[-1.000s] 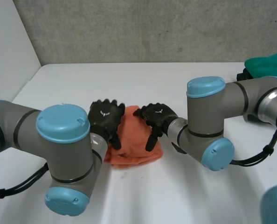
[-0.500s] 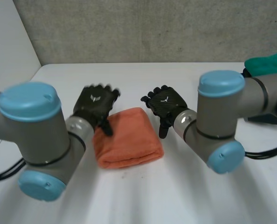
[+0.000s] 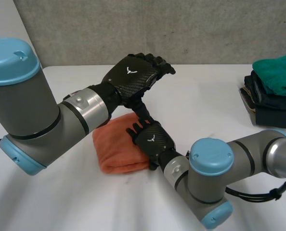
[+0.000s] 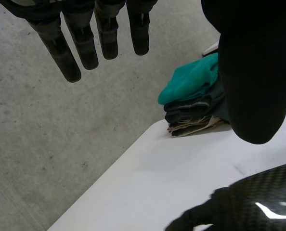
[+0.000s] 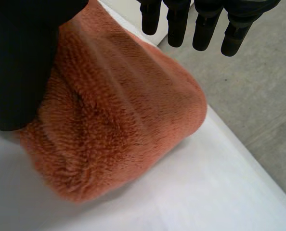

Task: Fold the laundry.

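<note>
Left hand: the left hand (image 3: 132, 77) hangs in the air above the far side of the towel (image 3: 115, 149), clear of it. Its fingers (image 4: 87, 45) are straight and relaxed, and it holds nothing.
Right hand: the right hand (image 3: 150, 139) sits low at the towel's end. Its fingers (image 5: 176, 24) reach straight out over the cloth and its thumb (image 5: 22, 62) lies alongside. It looks released, with nothing closed round the cloth.
Towel: orange and folded into a thick pad, it lies flat on the table (image 3: 205, 106), below the left hand. One end is under the right hand's fingers.
Stack: a stack (image 3: 272, 89) of folded clothes with a teal piece on top stands well apart from both hands. It is out beyond the left hand's fingertips, on the right arm's side.
Done: the towel looks fully folded, with neat rounded edges. The stack suggests other pieces are finished too.
Left: little, by my reckoning. Every piece I can see is folded. The towel may want a pat to square it, then carrying over to the stack.
</note>
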Robot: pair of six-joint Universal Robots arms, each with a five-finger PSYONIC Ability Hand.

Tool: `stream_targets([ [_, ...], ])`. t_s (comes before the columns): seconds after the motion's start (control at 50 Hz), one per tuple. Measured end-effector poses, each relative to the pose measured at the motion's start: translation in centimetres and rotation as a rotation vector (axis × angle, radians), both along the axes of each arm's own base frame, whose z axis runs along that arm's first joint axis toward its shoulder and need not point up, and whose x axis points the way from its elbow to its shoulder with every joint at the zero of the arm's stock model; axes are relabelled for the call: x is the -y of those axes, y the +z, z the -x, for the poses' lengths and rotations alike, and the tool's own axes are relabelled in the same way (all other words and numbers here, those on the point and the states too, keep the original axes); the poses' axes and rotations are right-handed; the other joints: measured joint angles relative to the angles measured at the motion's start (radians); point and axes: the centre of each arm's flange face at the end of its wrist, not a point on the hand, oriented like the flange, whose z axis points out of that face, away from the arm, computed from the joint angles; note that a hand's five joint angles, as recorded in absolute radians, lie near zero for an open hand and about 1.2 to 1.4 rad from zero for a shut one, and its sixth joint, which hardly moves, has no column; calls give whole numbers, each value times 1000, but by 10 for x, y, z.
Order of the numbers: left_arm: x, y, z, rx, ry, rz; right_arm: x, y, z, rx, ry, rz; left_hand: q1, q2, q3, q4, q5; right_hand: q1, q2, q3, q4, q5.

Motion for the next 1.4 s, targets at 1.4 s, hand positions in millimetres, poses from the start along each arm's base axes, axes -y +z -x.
stream_targets([
  [1.4, 5, -13, -6, 18, 24, -43, 32, -4, -28, -5, 27, 35, 0, 0, 0, 0, 0, 776, 812, 809, 808, 760],
])
